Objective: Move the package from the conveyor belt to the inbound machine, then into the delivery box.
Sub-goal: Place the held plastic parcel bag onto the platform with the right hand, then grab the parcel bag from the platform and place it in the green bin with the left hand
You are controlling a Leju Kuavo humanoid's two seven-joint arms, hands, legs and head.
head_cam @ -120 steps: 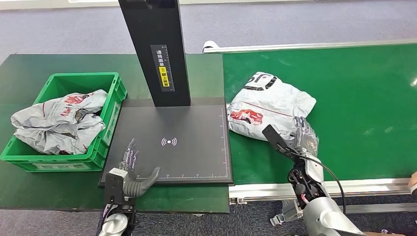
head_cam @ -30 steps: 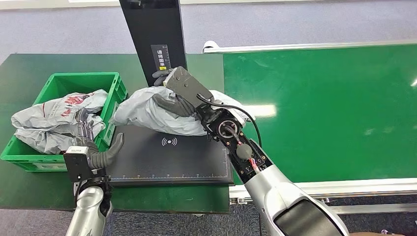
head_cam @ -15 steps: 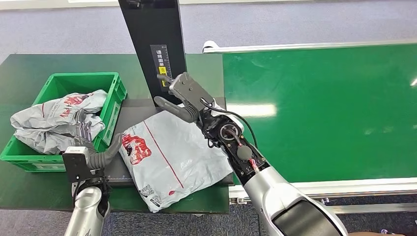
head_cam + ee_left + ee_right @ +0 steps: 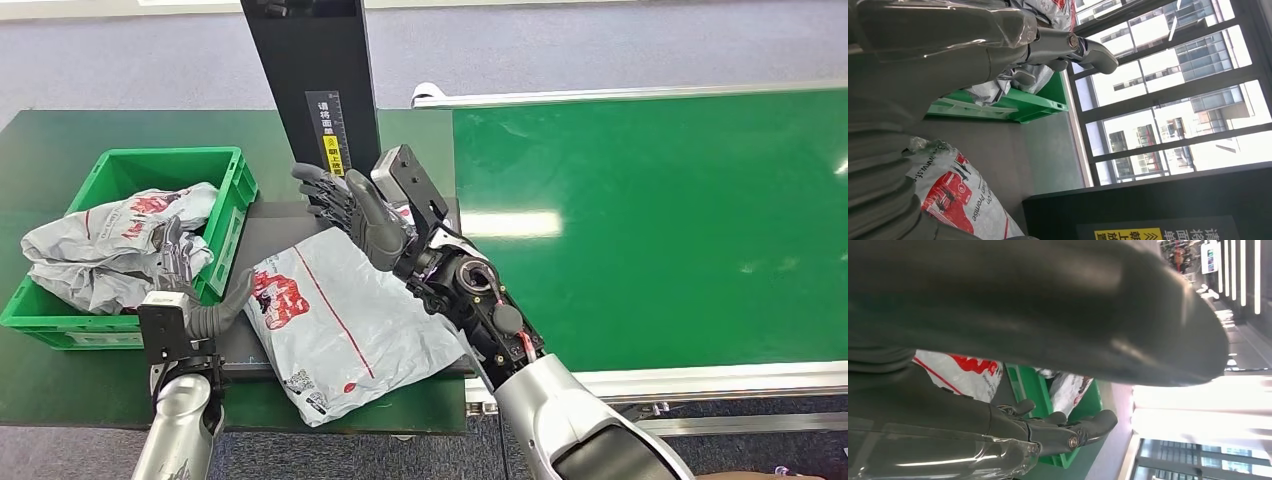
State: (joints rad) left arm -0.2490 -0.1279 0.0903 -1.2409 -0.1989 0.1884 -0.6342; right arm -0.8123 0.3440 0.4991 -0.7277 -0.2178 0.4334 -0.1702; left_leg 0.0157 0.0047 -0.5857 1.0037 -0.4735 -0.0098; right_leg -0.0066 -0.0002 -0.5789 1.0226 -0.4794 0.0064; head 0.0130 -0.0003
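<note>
Green crate [image 4: 233,200] at table's left edge held grey packages [image 4: 110,245]. Package [image 4: 345,325] lay on scanner plate [image 4: 280,240], overhanging front edge. Both hands, right hand [image 4: 350,212] and left hand [image 4: 190,300], released, fingers spread.

Wide open green conveyor belt [image 4: 650,220] fills the frame's right. Centre top, the black scanner post [image 4: 312,90] blocks the way. At left, the green crate [image 4: 232,215] sits heaped with grey bags [image 4: 110,245], leaving little room.
</note>
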